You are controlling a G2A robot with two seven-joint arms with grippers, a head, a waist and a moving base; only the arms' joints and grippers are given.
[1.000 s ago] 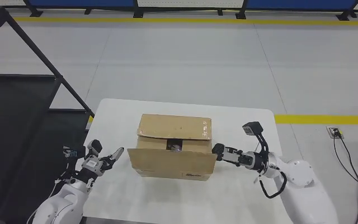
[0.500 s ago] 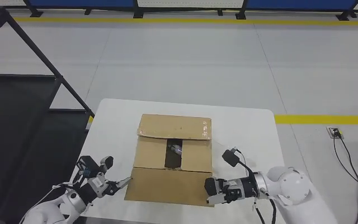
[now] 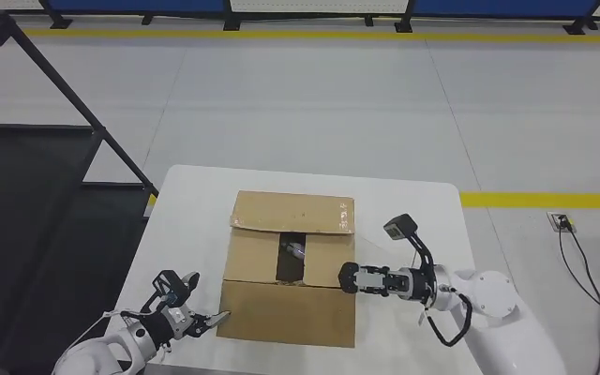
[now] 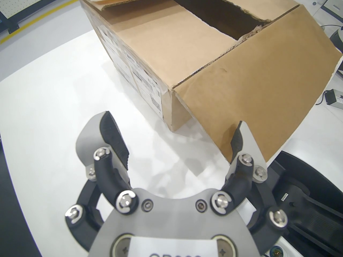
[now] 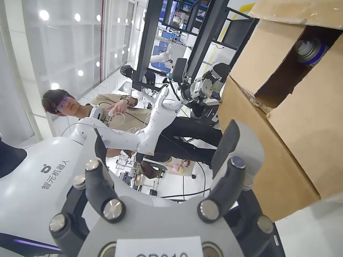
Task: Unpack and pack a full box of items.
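A brown cardboard box point(image 3: 291, 234) stands mid-table. Its near outer flap point(image 3: 289, 316) is folded out toward me, and the far flap point(image 3: 292, 213) lies over the top. Between the two inner flaps a dark gap shows a silver and blue can point(image 3: 295, 250), also seen as the can point(image 5: 310, 50) inside the box point(image 5: 294, 135). My left gripper point(image 3: 214, 321) is open just off the near flap's left corner; in its wrist view the gripper point(image 4: 176, 137) has one finger beside the flap's edge point(image 4: 268, 89). My right gripper point(image 3: 347, 278) is open at the box's right side, empty point(image 5: 163, 140).
The white table point(image 3: 187, 225) has bare room left, right and behind the box. Its near edge lies close under the folded-out flap. A black frame point(image 3: 75, 112) stands off the table's left side. A person point(image 5: 107, 110) stands behind the robot, holding a white corded device.
The near flap, upright a second ago, has swung down toward me. My left gripper followed to the flap's left corner. My right gripper dropped to the flap's right corner, then rose back.
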